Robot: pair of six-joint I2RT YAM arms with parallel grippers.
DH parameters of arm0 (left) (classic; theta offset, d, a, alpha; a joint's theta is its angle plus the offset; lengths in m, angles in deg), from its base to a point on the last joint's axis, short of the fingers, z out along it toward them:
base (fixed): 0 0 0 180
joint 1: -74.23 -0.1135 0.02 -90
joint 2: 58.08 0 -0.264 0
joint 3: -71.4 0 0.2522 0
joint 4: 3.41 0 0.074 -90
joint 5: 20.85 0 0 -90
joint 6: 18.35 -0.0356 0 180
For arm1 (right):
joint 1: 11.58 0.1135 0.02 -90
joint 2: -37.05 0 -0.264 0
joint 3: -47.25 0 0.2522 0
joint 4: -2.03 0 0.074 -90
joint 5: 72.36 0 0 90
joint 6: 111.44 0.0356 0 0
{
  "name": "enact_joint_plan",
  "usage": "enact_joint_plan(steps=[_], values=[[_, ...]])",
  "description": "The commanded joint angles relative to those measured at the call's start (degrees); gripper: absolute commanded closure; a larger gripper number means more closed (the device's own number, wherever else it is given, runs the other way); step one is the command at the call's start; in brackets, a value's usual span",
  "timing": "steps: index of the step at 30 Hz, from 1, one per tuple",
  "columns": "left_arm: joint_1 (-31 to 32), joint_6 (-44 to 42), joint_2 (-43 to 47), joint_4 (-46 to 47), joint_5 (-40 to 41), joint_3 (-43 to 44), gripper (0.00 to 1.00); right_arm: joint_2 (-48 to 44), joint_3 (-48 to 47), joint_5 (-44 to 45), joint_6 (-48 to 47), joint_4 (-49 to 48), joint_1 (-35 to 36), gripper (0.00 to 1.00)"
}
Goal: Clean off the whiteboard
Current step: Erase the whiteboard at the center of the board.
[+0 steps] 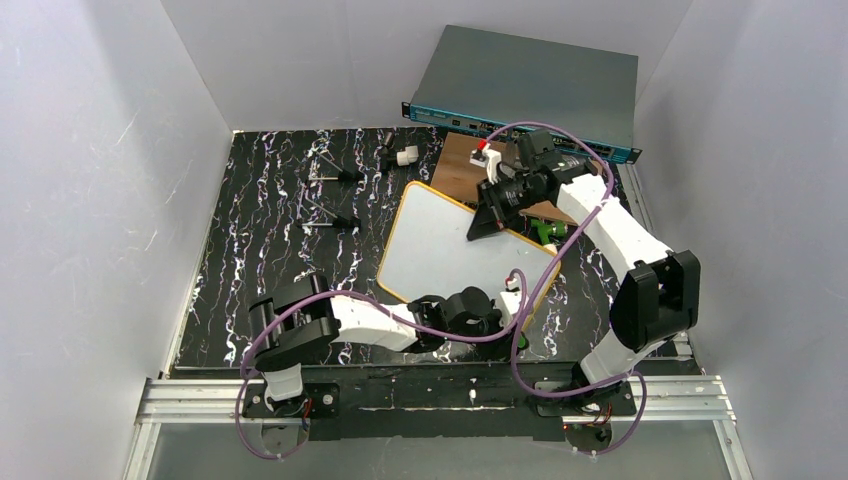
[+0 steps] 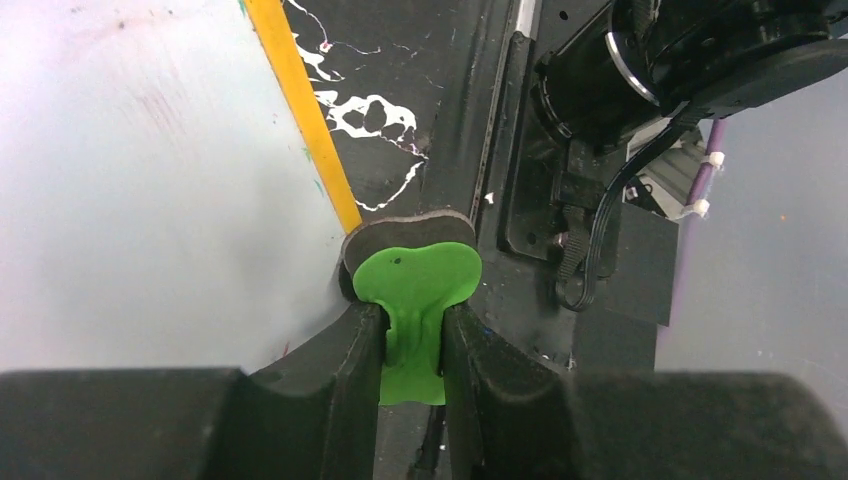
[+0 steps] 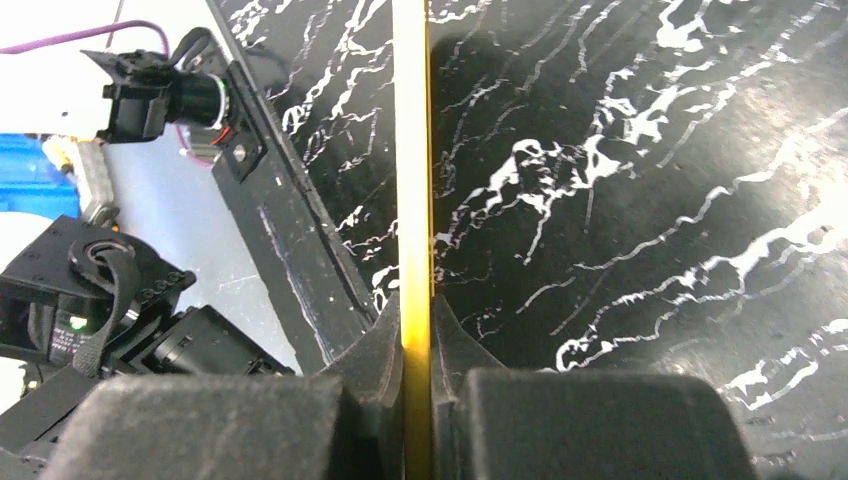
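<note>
The black, white-veined tabletop (image 1: 260, 230) carries everything. A grey rack unit (image 1: 530, 90) with a blue front sits at the far edge. The whiteboard (image 1: 440, 250) is mid-tabletop, toward the right and skewed to the edges; its surface is white, with a faint pinkish haze in the left wrist view. A brown wooden board (image 1: 462, 165) lies just beyond its far corner.

The right gripper (image 3: 415, 330) has its jaws pinched tight on the whiteboard's orange-yellow frame, seen edge-on between the fingers. The board is tipped, with that edge raised off the tabletop.

The left gripper (image 2: 412, 330) has its jaws narrowly apart, clamped on the stem of a green eraser (image 2: 418, 270). The eraser's dark felt pad (image 2: 400, 228) meets the frame at the board's near-right edge.

Two thin tools (image 1: 345, 222) lie toward the far-left corner.
</note>
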Motion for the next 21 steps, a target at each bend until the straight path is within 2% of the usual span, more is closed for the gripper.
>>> enact_joint_plan(steps=[1, 5, 10, 15, 18, 21], values=[[0.25, 0.25, -1.92, 3.47, 0.69, 1.51, 1.0, 1.62, 2.2, -9.37, 8.08, -8.41, 3.98, 0.99], [-1.06, -1.13, 4.91, 2.39, 6.25, -3.12, 1.0, 0.8, 2.56, -7.49, 7.32, -8.37, 3.65, 0.99], [-2.77, -0.02, 17.99, -1.35, 13.17, -10.34, 1.0, 1.19, 1.25, -5.62, 6.53, -7.65, 3.39, 0.99], [-2.83, 2.19, 28.39, -6.58, 23.87, -18.44, 1.0, 3.57, -4.83, -5.04, 6.52, -4.63, 3.07, 0.99], [-3.61, 2.56, 33.2, -9.37, 31.83, -23.7, 1.0, 3.42, -6.0, -3.05, 8.03, -6.3, 3.07, 0.99], [-6.09, 3.08, 36.48, -10.51, 36.04, -28.47, 1.0, 1.87, -5.04, -0.04, 11.36, -9.77, 2.77, 0.99]])
